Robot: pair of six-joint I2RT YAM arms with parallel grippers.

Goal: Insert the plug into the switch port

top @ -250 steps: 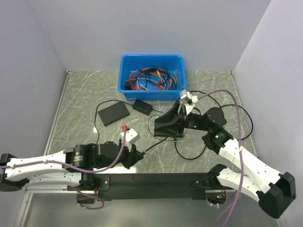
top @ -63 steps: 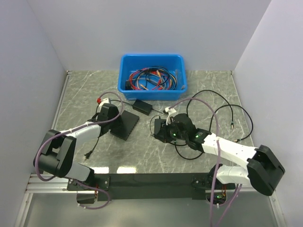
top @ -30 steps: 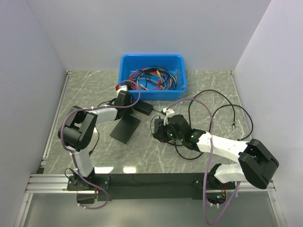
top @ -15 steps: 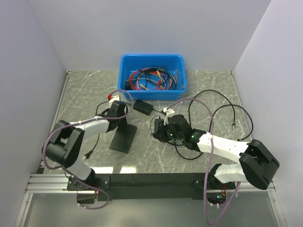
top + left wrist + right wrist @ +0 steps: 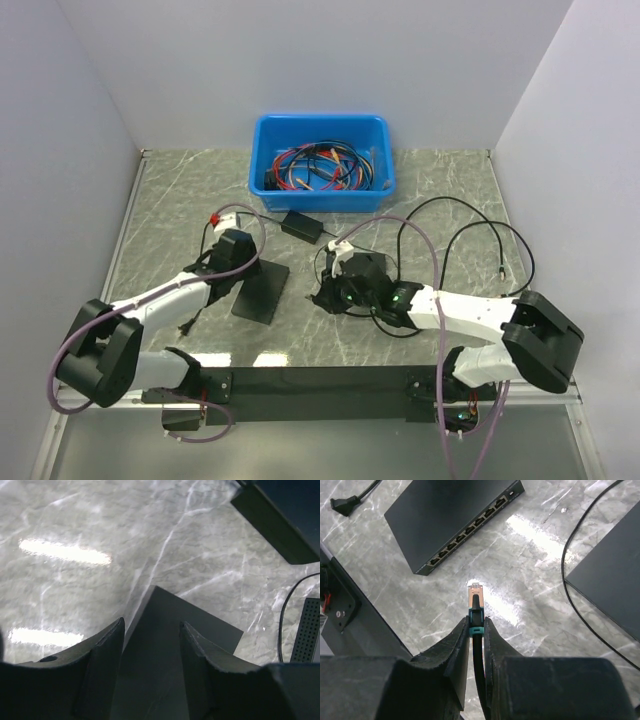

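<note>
1. The right gripper [image 5: 476, 622] is closed tight on the plug [image 5: 474, 597]: both fingers pinch its black body just behind a teal band
2. The brass-coloured tip sticks out past the fingertips, and the thin black cable [image 5: 478, 667] runs back between the fingers
3. The plug hangs above the marble table [image 5: 180, 200], not touching it, with its tip aimed roughly at the switch [image 5: 451, 522]
4. In the right wrist view the switch lies flat ahead of the plug, its row of ports along the edge that faces the tip; the tip is near that edge but clear of it, with bare marble between
5. The left gripper [image 5: 151, 624] stands about half open over a corner of the switch
6. In the left wrist view the switch's dark top fills the gap between the fingers and carries on past the right one, so nothing is clamped; I cannot tell whether the pads touch the surface
7. From above, the two grippers sit on opposite sides of the switch, the left at its far left corner, the right just beside its right edge
8. A black flat block [image 5: 612, 587] lies to the right of the plug
9. Farther back a small black adapter [image 5: 300, 225] rests on the table
10. Behind it, by the back wall, a blue bin [image 5: 320, 119] holds a tangle of red and blue cables [image 5: 320, 168]
</note>
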